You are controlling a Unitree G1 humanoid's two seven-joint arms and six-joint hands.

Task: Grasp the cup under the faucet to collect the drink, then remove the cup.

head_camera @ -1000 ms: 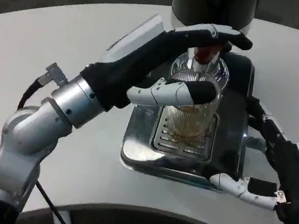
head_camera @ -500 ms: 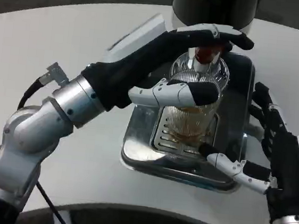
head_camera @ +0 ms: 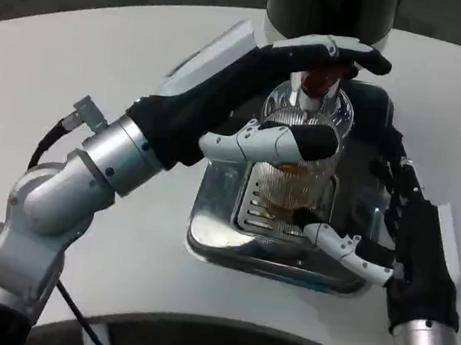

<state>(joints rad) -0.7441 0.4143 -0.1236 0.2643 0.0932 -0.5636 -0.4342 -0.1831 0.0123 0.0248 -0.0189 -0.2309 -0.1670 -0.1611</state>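
Head view: a ribbed glass cup (head_camera: pixel 296 175) with amber drink in it stands on the steel drip tray (head_camera: pixel 216 229) under the faucet (head_camera: pixel 312 86), and no brand or lettering can be read on anything.

The left hand (head_camera: pixel 254 101) is over the cup: its upper fingers (head_camera: pixel 342 52) lie on top of the red-tipped faucet, and a lower finger rests across the cup's near side, but whether it truly grips the glass cannot be told. The right hand (head_camera: pixel 397 231) is open beside the cup on the tray's right, fingers spread, one white finger (head_camera: pixel 342 246) reaching over the tray's slotted grille near the cup's base. The dark dispenser body (head_camera: pixel 330 10) rises behind, on the white table (head_camera: pixel 102 60). A black cable (head_camera: pixel 44 145) loops off the left forearm.
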